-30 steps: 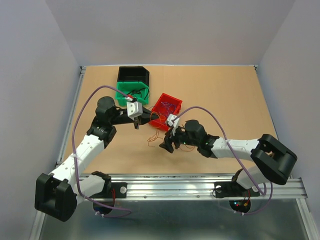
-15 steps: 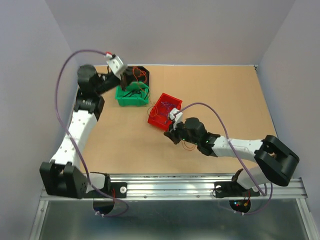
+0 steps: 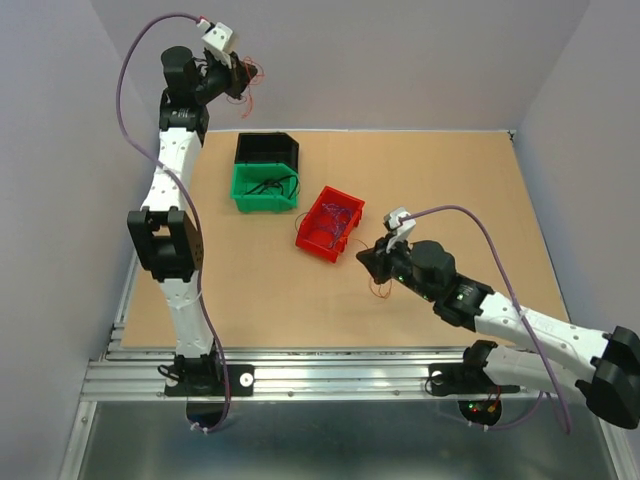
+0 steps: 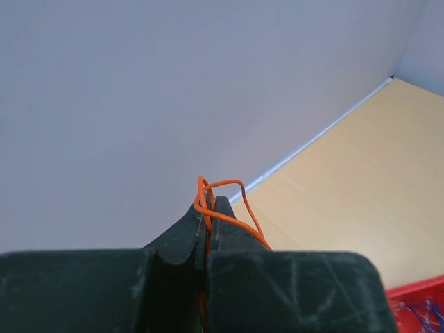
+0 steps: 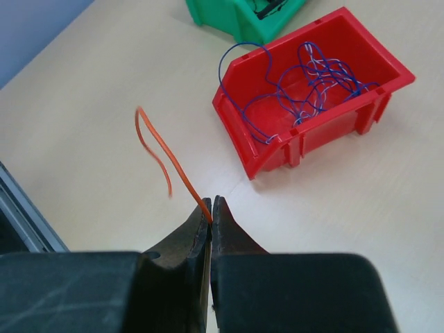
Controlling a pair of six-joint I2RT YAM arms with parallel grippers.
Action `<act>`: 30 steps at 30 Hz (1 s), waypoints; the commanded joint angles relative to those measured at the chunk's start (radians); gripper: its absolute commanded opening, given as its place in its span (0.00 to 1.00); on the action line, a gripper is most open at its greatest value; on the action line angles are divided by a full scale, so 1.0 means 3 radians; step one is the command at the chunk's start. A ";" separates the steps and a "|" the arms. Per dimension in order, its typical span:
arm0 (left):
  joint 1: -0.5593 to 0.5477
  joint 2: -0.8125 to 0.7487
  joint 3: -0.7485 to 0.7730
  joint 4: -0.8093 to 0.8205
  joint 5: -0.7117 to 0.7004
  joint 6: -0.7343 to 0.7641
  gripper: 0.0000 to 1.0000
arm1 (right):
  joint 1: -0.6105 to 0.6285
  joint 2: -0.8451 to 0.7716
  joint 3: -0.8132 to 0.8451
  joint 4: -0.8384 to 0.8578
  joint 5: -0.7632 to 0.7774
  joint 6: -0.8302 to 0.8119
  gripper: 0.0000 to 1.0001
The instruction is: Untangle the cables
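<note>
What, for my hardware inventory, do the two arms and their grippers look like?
Both the left arm and right arm have white links and bulky black joints, each trailed by a thick lilac cable. The left gripper and right gripper have dark, scuffed fingers tapering to narrow tips.

Pale lilac walls (image 3: pixel 400 60) enclose tan tabletop (image 3: pixel 460 200); aluminium rail (image 3: pixel 350 375) along near edge.

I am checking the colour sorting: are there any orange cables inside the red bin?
No, the red bin holds only blue cables in the right wrist view.
</note>
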 commanded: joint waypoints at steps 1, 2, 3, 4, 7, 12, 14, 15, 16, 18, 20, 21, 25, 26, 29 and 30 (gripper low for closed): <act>-0.0007 0.0296 0.0623 0.0124 -0.0167 -0.0110 0.00 | -0.0004 -0.0340 -0.0169 -0.0170 0.0226 0.0094 0.01; -0.0007 0.0362 0.0694 0.0180 -0.0178 -0.0145 0.00 | -0.0014 -0.0396 -0.0184 -0.0180 0.0287 0.0110 0.00; -0.0007 0.0469 0.0675 0.0256 -0.0178 -0.0181 0.00 | -0.0010 -0.0452 -0.0195 -0.0180 0.0303 0.0115 0.01; -0.0012 0.0511 0.0609 0.0449 -0.0188 -0.0252 0.00 | -0.0009 -0.0519 -0.0205 -0.0190 0.0329 0.0120 0.01; -0.0048 0.0715 0.0608 0.0549 -0.0244 -0.0192 0.00 | -0.0009 -0.0571 -0.0210 -0.0196 0.0380 0.0120 0.01; -0.0064 0.1022 0.0552 0.0574 -0.0209 -0.0013 0.00 | -0.0009 -0.0555 -0.0195 -0.0201 0.0416 0.0089 0.00; -0.0084 0.1135 0.0521 0.0554 -0.0193 0.0059 0.00 | -0.0009 -0.0555 -0.0179 -0.0201 0.0401 0.0089 0.01; -0.0094 0.1171 0.0516 0.0523 -0.0193 0.0100 0.00 | -0.0004 -0.0560 -0.0179 -0.0201 0.0395 0.0084 0.01; -0.0109 0.1191 0.0511 0.0447 -0.0203 0.0206 0.00 | -0.0004 -0.0560 -0.0184 -0.0201 0.0385 0.0079 0.00; -0.0140 0.1212 0.0460 0.0390 -0.0249 0.0340 0.00 | -0.0004 -0.0576 -0.0184 -0.0201 0.0390 0.0079 0.01; -0.0156 0.1202 0.0328 0.0390 -0.0290 0.0513 0.00 | -0.0015 -0.0596 -0.0195 -0.0201 0.0380 0.0079 0.00; -0.0156 0.1202 0.0297 0.0385 -0.0346 0.0550 0.00 | -0.0010 -0.0611 -0.0205 -0.0201 0.0375 0.0079 0.01; -0.0156 0.1278 0.0398 0.0156 -0.0438 0.0703 0.00 | -0.0009 -0.0637 -0.0210 -0.0201 0.0334 0.0079 0.01; -0.0156 0.1299 0.0424 0.0094 -0.0434 0.0789 0.00 | -0.0009 -0.0637 -0.0205 -0.0201 0.0319 0.0074 0.01; -0.0161 0.1350 0.0521 -0.0257 -0.0286 0.1035 0.00 | -0.0004 -0.0632 -0.0210 -0.0201 0.0324 0.0079 0.01; -0.0171 0.1360 0.0557 -0.0366 -0.0295 0.1233 0.00 | -0.0004 -0.0632 -0.0210 -0.0201 0.0324 0.0079 0.01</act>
